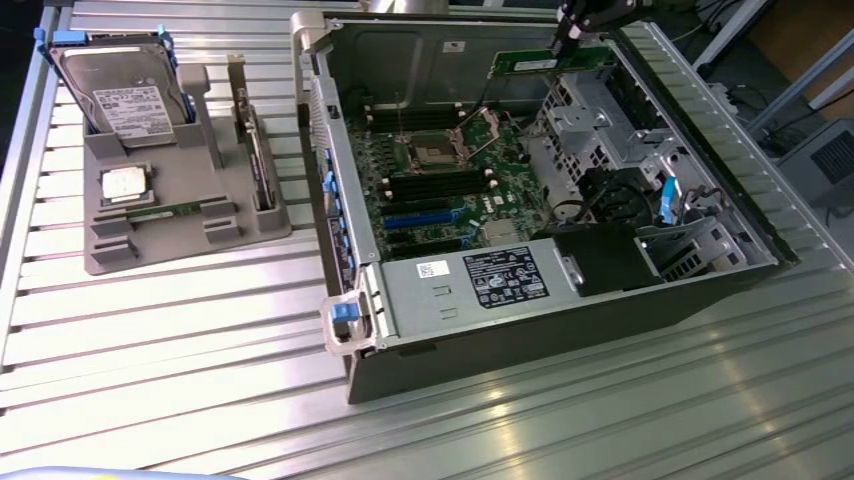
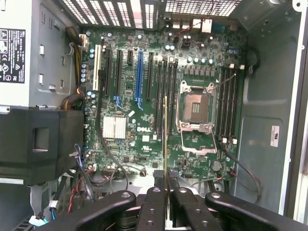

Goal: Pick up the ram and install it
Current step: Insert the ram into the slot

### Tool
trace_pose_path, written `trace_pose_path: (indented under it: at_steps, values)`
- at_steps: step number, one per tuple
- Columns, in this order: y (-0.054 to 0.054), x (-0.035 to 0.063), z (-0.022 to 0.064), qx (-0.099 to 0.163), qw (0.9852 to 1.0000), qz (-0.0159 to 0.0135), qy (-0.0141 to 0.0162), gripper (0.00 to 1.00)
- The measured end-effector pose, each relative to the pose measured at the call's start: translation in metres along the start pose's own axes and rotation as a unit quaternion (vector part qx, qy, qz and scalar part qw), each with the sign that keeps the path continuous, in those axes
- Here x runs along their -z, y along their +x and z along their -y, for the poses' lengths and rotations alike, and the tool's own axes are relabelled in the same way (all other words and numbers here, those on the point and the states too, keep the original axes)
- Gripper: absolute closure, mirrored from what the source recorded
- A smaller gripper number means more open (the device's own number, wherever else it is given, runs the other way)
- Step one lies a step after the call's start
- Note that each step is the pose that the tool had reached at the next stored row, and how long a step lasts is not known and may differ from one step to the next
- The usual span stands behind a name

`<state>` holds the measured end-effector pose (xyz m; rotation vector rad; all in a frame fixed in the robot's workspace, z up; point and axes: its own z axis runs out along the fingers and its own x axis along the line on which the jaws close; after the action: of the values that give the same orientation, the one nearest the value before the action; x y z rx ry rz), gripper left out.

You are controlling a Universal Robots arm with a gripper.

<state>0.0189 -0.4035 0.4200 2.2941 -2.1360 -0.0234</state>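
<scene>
One thin green ram hangs over the motherboard of the open computer case, pinched by its top edge in the nearly closed hand; it looks light, stiff and fragile, best held by bare board edges, clear of chips and contacts.

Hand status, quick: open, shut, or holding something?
Hand: closed on the thin, long green circuit-board ram stick.
</scene>
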Motion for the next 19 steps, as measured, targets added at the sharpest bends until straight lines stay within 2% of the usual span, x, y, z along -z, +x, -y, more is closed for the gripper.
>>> trace_pose_path:
  at_steps: [9,19]
  values:
    - [-0.001,-0.0046,-0.0153,0.0,1.0,0.0,0.0,0.87]
    - [-0.002,-0.0082,-0.0223,0.0,1.0,0.0,0.0,0.87]
